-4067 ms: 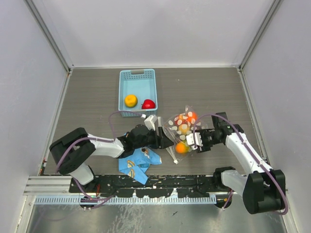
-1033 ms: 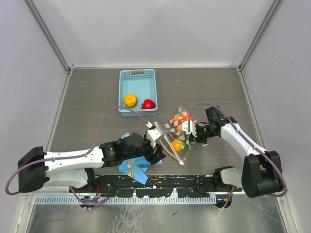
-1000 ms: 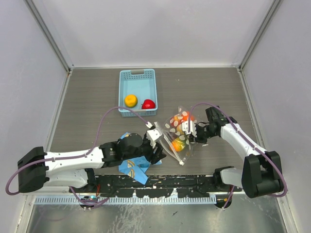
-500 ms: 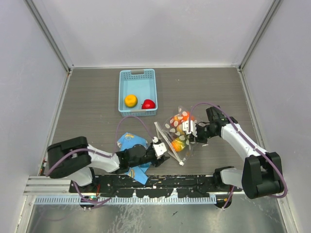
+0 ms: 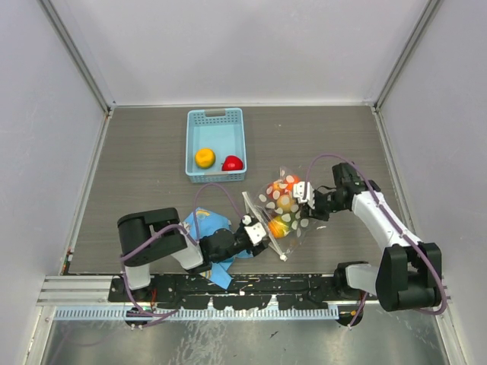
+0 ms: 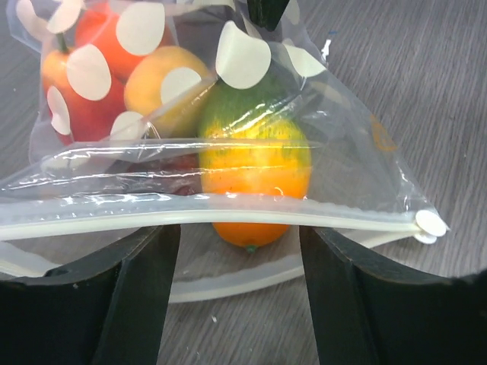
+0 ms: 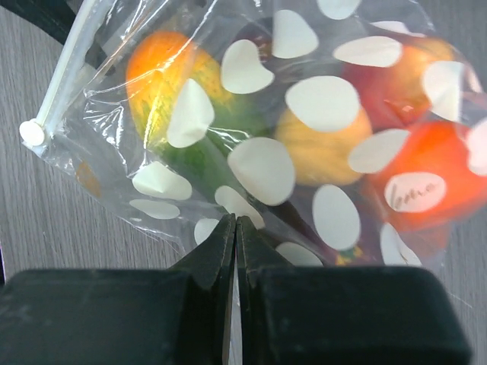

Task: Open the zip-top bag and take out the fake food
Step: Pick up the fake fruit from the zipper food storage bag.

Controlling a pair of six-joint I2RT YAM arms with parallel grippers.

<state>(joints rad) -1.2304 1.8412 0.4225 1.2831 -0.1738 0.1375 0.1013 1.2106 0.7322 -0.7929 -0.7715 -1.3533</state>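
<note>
Straddling the zip strip with the newly swung-in left gripper, parted and gripping nothing; now pinching the zip-top bag, lying toward the table's near edge, tight in the right gripper; keeping the fake food sealed inside, pending a pull

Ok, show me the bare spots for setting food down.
Bare table lies left of the basket up to the left wall, and right of it, beyond the zip-top bag. The basket's far half is free too. Crowded: near centre, where blue cloth, bag, left arm and right arm meet.
</note>
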